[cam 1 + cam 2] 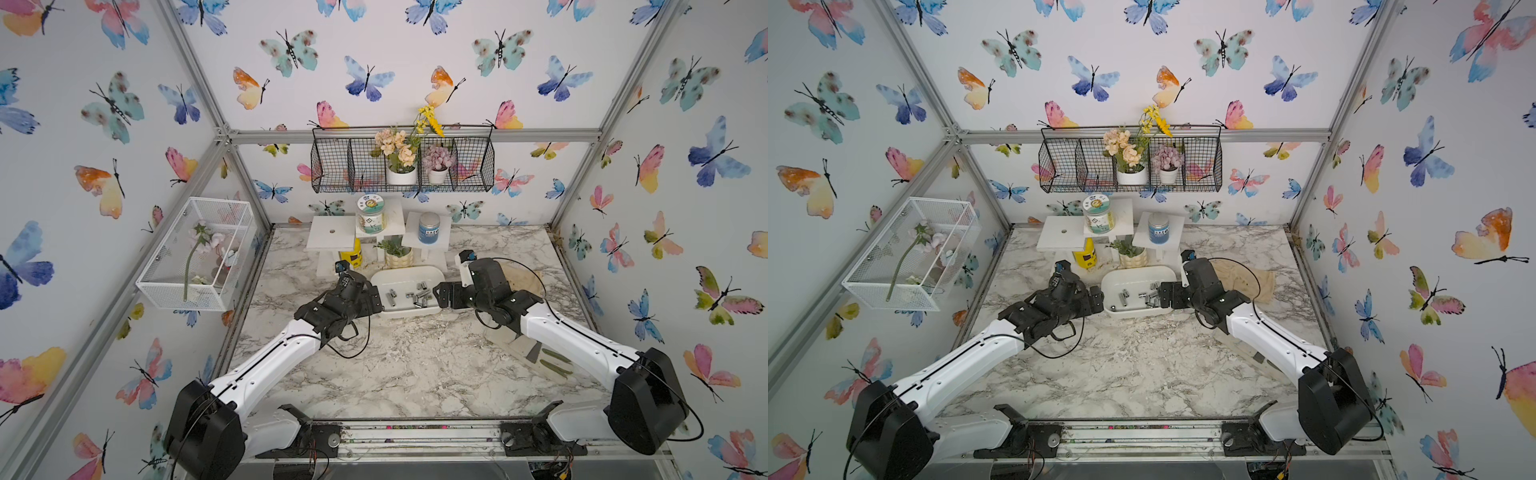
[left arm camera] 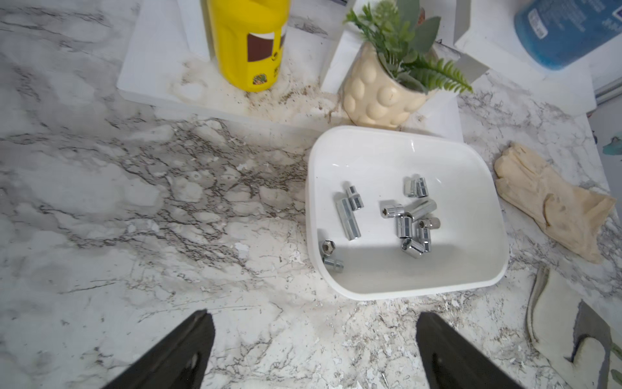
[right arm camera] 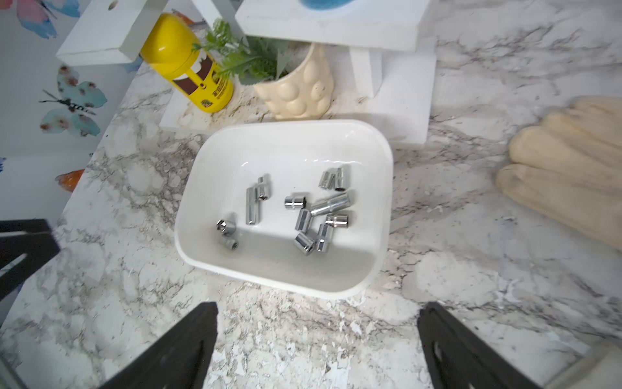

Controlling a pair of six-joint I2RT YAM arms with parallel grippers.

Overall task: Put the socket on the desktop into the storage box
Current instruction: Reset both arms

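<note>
Left wrist view: chrome sockets [image 2: 409, 219] lie loose on the floor of the storage box [image 2: 404, 293]. Most cluster toward the right hand's end, and two sit against the wall nearest the left hand [image 2: 314, 315]. Both hands have their fingers spread wide apart, gripping nothing. The right hand [image 3: 319, 304] faces the left across the box. Bare bench [image 2: 151, 202] runs under both hands up to the box's near rim. Just beyond the far rim stand a cream plant pot [image 2: 377, 101] and a yellow can [image 2: 249, 43]. A beige glove [image 2: 552, 205] lies beside the box's right-hand end.
</note>
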